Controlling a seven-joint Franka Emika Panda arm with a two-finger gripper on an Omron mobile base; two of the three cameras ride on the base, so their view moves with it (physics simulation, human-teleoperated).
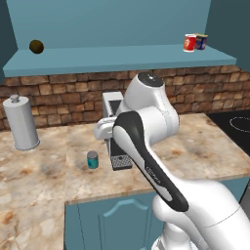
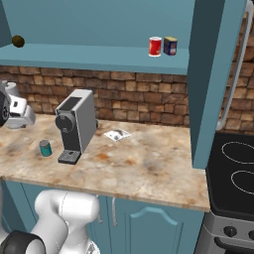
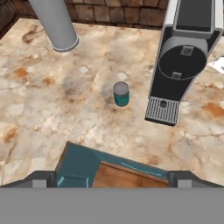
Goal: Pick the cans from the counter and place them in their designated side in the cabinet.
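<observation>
A teal can [image 1: 93,159] [image 2: 45,148] [image 3: 121,94] with a silver top stands upright on the marbled counter [image 1: 39,176] [image 2: 144,163] [image 3: 43,109], just left of the coffee machine's drip tray. A red can [image 1: 189,43] [image 2: 155,46] with a white band stands on the right part of the teal cabinet's shelf [image 1: 122,56] [image 2: 99,53]. My gripper [image 3: 112,178] is open and holds nothing. It hangs high over the counter's front edge and looks down, with the teal can well ahead of its fingertips.
A dark blue can [image 1: 200,41] [image 2: 170,45] stands beside the red one. A grey coffee machine [image 2: 77,124] [image 3: 183,57] is right of the teal can, and a grey cylinder [image 1: 20,124] [image 3: 54,22] stands far left. A brown ball [image 1: 36,46] [image 2: 18,41] lies at the shelf's left end. The stove [image 2: 235,173] is at the right.
</observation>
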